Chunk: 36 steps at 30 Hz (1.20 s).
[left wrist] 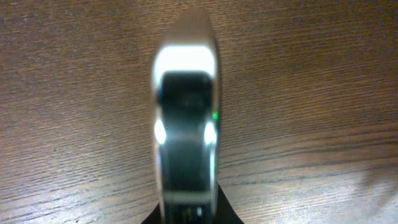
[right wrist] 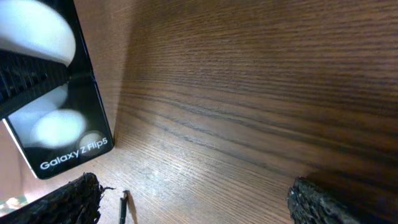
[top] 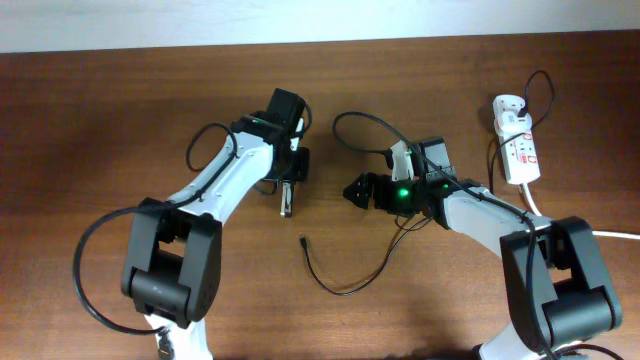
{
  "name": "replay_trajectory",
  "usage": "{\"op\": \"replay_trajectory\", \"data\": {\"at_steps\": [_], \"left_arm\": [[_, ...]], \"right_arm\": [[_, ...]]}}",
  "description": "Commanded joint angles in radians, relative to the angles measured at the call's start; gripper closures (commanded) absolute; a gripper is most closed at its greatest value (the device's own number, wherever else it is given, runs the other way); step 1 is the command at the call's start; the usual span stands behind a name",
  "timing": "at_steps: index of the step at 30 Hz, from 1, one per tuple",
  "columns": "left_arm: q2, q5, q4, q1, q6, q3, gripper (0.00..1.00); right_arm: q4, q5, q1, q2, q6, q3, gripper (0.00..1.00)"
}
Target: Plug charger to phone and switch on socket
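Note:
My left gripper (top: pixel 291 172) is shut on the phone (top: pixel 287 198), a black smartphone held on edge over the table. In the left wrist view the phone (left wrist: pixel 185 118) shows edge-on and blurred, running up from the jaws (left wrist: pixel 186 214). In the right wrist view the phone (right wrist: pixel 65 134) is at the left, its glossy face reading "Galaxy Z Flip5". My right gripper (top: pixel 357 190) is open and empty, right of the phone; its fingertips (right wrist: pixel 193 200) frame bare wood. The charger's black plug tip (top: pixel 303 239) lies loose on the table, and shows in the right wrist view (right wrist: pixel 123 205). The white socket (top: pixel 518 145) lies at the far right.
The thin black cable (top: pixel 345 288) loops across the table in front of the grippers and passes under my right arm. The loop behind the right gripper is the arm's own cable. The socket's thick white cord (top: pixel 615 235) runs off the right edge.

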Motion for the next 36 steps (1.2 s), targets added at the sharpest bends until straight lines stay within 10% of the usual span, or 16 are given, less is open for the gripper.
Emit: {"op": "replay_trajectory", "data": {"at_steps": [1, 8, 11, 16, 24, 36], "left_arm": [[-0.008, -0.045, 0.007, -0.008, -0.017, -0.026, 0.92], [-0.013, -0.032, 0.012, 0.0, -0.018, -0.022, 1.0], [-0.031, 0.216, 0.017, 0.105, -0.018, -0.021, 1.0], [-0.031, 0.604, 0.017, 0.316, -0.016, -0.021, 1.0], [-0.031, 0.602, 0.011, 0.373, -0.005, -0.032, 1.0], [-0.031, 0.592, 0.006, 0.373, -0.005, -0.032, 1.0]], "right_arm": [[-0.017, 0.08, -0.002, 0.004, -0.016, -0.001, 0.01], [-0.012, -0.015, -0.004, 0.002, -0.02, 0.021, 0.13], [-0.236, -0.03, 0.034, -0.008, -0.096, 0.154, 0.39], [-0.44, 0.137, 0.253, -0.008, -0.111, 0.262, 0.45], [-0.462, 0.747, 0.692, -0.005, 0.126, 0.261, 0.46], [-0.404, 0.771, 0.736, 0.084, 0.126, 0.261, 0.63]]}}
